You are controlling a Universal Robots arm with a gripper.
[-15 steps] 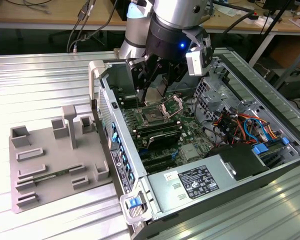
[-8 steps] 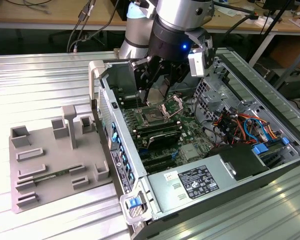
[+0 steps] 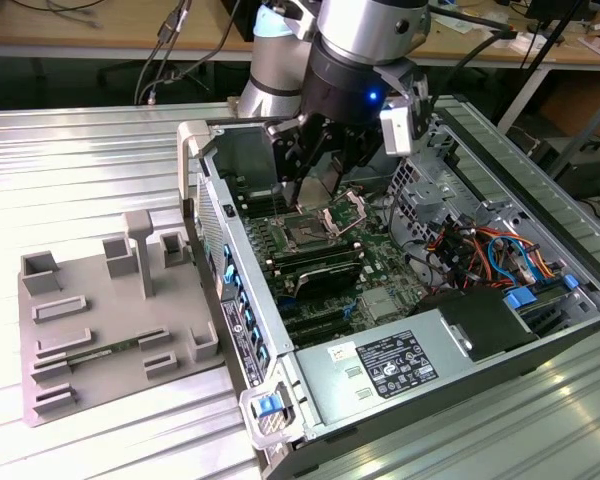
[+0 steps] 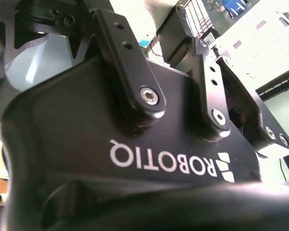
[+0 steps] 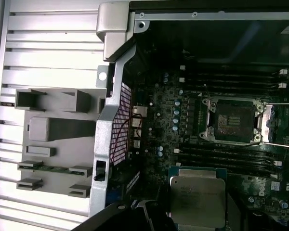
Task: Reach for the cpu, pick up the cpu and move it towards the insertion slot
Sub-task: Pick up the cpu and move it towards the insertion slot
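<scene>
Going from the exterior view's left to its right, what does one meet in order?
Grey fixture plate with its upright blocks → the open computer case's side wall → insertion slot on the motherboard → bundle of coloured cables → blue clip near the case's far edge.

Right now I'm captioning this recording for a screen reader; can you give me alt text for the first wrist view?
A silvery square cpu is carried over the motherboard of an open computer case, short of the open insertion slot. A grey fixture tray lies on the ribbed metal table outside the case.
</scene>
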